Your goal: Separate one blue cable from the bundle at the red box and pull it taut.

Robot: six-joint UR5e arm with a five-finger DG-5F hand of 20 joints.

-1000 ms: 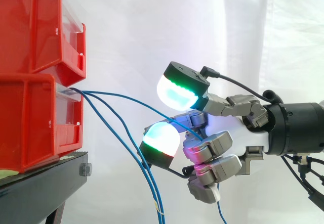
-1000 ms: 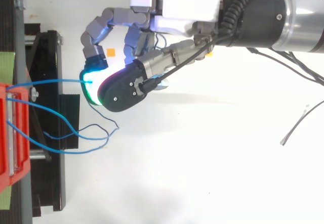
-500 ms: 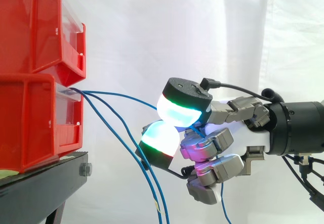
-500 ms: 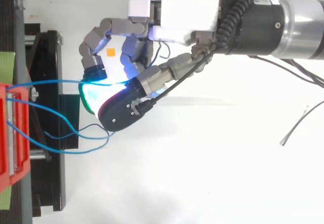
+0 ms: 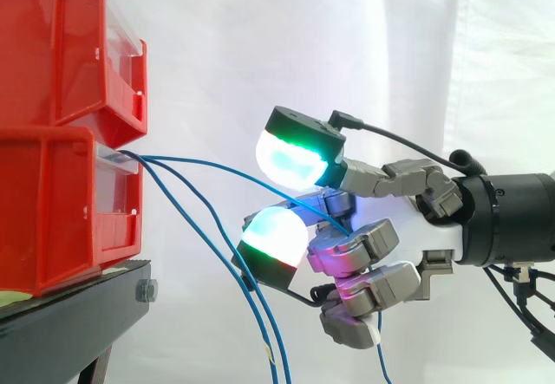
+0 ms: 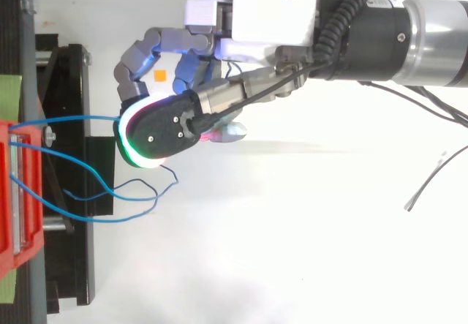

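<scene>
Side view: robot hand [image 5: 434, 238] apparently curls round blue cable [image 5: 217, 169] beside red bins [image 5: 52, 202].

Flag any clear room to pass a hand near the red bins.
Free: the gap above the hand, right of the upper red bin. Also the white surface past the slack blue cables, beside the arm. Crowded: lower red bin to hand, where cables span and one blue cable runs through the curled fingers.

Two red bins are stacked at the left of the side view, an upper bin [image 5: 61, 46] and a lower bin [image 5: 52, 211], on one black stand [image 5: 78, 315]. Three blue cables [image 6: 73, 118] leave the lower one. One hand [image 5: 364, 250] is at centre right.
</scene>
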